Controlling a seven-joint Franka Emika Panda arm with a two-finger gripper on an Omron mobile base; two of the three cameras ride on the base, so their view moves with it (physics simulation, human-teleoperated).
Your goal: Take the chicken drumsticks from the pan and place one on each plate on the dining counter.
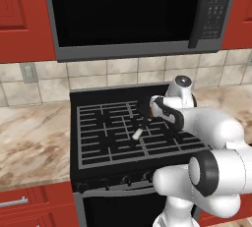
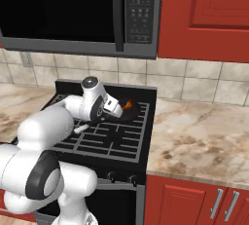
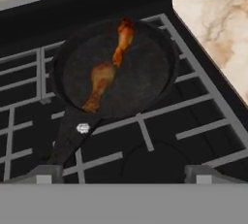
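The dark round pan (image 3: 147, 75) sits on the black stove grates, its black handle (image 3: 72, 138) pointing toward me. Two orange-brown chicken drumsticks lie in it end to end: one (image 3: 100, 83) nearer the handle, the other (image 3: 125, 39) at the far rim. My gripper (image 3: 123, 173) hovers open above the stove just short of the pan, with nothing between its fingers. From the right base view the hand (image 2: 111, 108) partly covers the pan (image 2: 135, 114), and a bit of orange drumstick (image 2: 128, 104) shows. The handle's pale tip (image 1: 137, 133) shows in the left base view. The plates and the dining counter are out of view.
A black microwave (image 1: 133, 14) hangs low over the stove (image 1: 98, 137). Marbled counters flank the stove at left (image 1: 29, 137) and right (image 2: 199, 141), with red cabinets (image 2: 204, 14) above and below. A tiled wall closes the back.
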